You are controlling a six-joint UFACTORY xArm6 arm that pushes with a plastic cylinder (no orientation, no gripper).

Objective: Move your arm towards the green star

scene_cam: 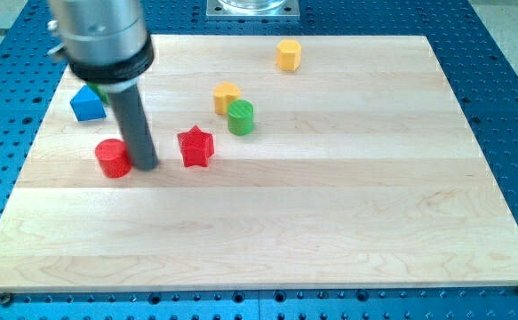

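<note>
Status: my tip (146, 166) is down on the counter (347, 222) in the view's left half, sitting in the gap between the red cylinder (113, 158) and the red star (195, 147). It is just beside the red cylinder on that block's right; I cannot tell whether they touch. The red star is a bit further off to the view's right, clearly apart from the tip. The end effector is a plain dark rod (134, 120), holding nothing, and no block is stuck to it. The green star cannot be made out: the blurred arm housing (99, 36) covers the counter's top-left area, so I cannot tell where the star sits. The only green block clearly showing is a green cylinder (240, 117), up and right of the red star, touching or nearly touching a yellow block (227, 96) on its upper left; that block's shape is unclear. A 2nd yellow block (288, 55), roughly hexagonal, stands alone near the counter's top edge, well apart from the rest. A blue block (87, 104) with a peaked top sits above the red cylinder. The counter rests on a blue perforated table (507, 53).
</note>
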